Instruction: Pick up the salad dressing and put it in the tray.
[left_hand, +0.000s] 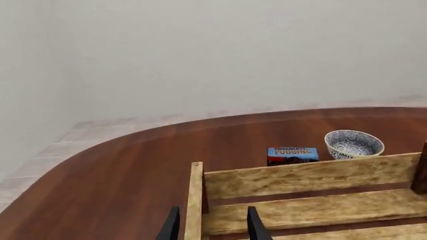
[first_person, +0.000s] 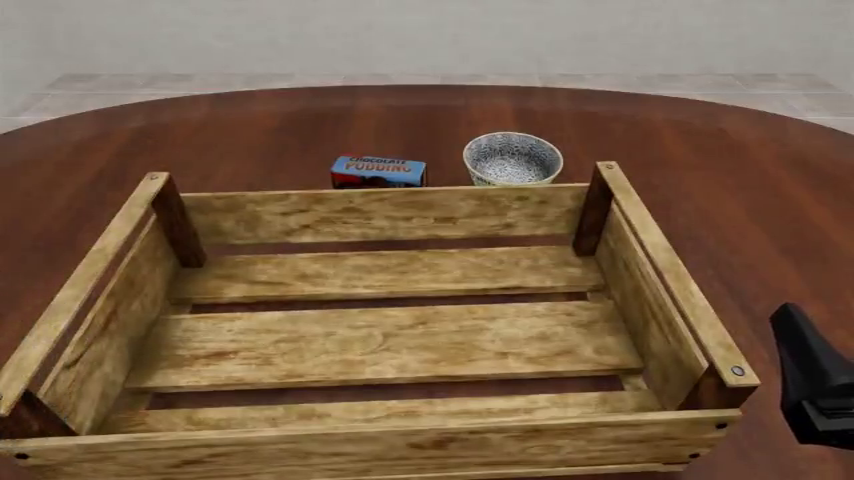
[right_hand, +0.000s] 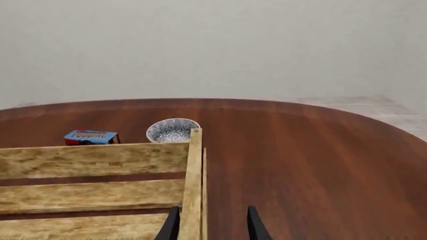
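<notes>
Hovering low at the near corners of the tray (first_person: 387, 345), both arms look parked and waiting. On the right, the right gripper (right_hand: 210, 225) hangs with its fingers apart, outside the tray's right wall, nothing between them. Over on the left, the left gripper (left_hand: 212, 226) mirrors it, fingers spread short of the tray; from the front only the right arm's dark body shows, at the near right.

Now, where is the salad dressing? No view shows it: not inside the tray, not on the table (first_person: 747, 160) around it. Beyond the far wall sit only the blue pudding box (first_person: 379, 171) and, just to its right, the speckled bowl (first_person: 513, 158). My read: nothing is picked up yet, and the bottle must be found first.
</notes>
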